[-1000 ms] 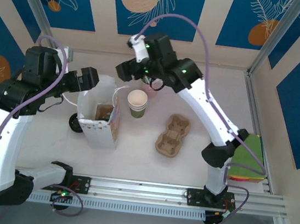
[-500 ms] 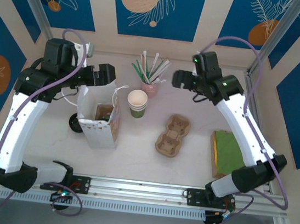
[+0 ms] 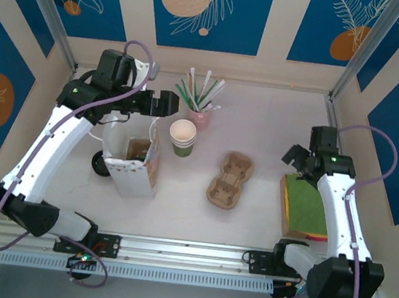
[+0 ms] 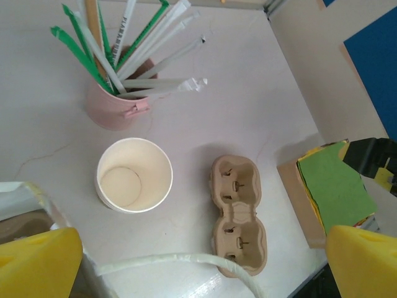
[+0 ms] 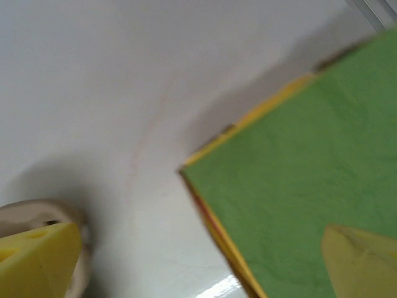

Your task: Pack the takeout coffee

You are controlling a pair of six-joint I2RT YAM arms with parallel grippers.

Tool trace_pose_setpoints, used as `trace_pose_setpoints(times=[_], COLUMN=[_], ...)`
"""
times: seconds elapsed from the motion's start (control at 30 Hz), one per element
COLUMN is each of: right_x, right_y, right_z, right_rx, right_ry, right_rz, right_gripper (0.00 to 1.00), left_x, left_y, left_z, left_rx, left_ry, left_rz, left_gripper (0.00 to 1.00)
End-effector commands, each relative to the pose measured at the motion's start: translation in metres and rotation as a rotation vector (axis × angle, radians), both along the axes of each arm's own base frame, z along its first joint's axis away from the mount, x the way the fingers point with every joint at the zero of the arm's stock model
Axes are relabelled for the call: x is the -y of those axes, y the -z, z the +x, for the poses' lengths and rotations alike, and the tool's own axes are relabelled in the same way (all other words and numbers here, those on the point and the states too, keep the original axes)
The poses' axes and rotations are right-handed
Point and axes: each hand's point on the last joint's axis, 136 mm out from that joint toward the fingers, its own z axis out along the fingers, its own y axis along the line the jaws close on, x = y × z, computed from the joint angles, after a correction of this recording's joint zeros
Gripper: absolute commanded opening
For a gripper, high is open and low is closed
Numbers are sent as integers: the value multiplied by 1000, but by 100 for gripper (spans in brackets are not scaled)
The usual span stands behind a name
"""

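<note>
takeout coffee (image 3: 98,161) sitting lower right of spread left pincer (image 3: 168,105), beside bag (image 3: 131,175); right pincer (image 3: 295,157), also spread, hanging farther off.

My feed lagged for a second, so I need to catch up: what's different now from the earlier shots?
The right gripper pulled back from the straws, swinging right and nearer, and now hangs open over the napkins. The left gripper swung from left of the bag toward the back centre, open, above the bag's far edge. No grab or release is visible. The bag, cups, tray and straws stayed put.
</note>
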Motion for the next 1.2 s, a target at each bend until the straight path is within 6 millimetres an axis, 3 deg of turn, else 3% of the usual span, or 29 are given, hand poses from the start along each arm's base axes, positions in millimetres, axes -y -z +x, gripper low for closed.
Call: trace_pose_setpoints(times=[0.0,0.17,0.37,0.67,0.87,1.0,1.13,1.17], right_x=[12,34,44,48,44,42,44,44], right_y=[22,48,69,101,112,112,104,103], right_z=[-14,-27,-24,-29,-31,-30,-30,-31], right_rx=[-35,-75,-104,-203,-248,-232,-204,-197], right_ry=[98,227,283,345,350,338,340,342], right_rz=[69,132,208,269,299,308,292,290], right_gripper=[99,99,99,99,99,79,50,38], left_x=[10,10,7,3,0,-1,-2,-2], left_y=[-18,-17,-18,-18,-17,-16,-15,-15], left_z=[-2,-4,-5,-7,-7,-7,-7,-6], left_rx=[60,59,71,81,87,89,91,92], left_ry=[52,55,49,44,36,35,32,30], left_rz=[-26,-24,-13,2,18,25,30,31], left_gripper=[100,100,100,100,100,100,100,100])
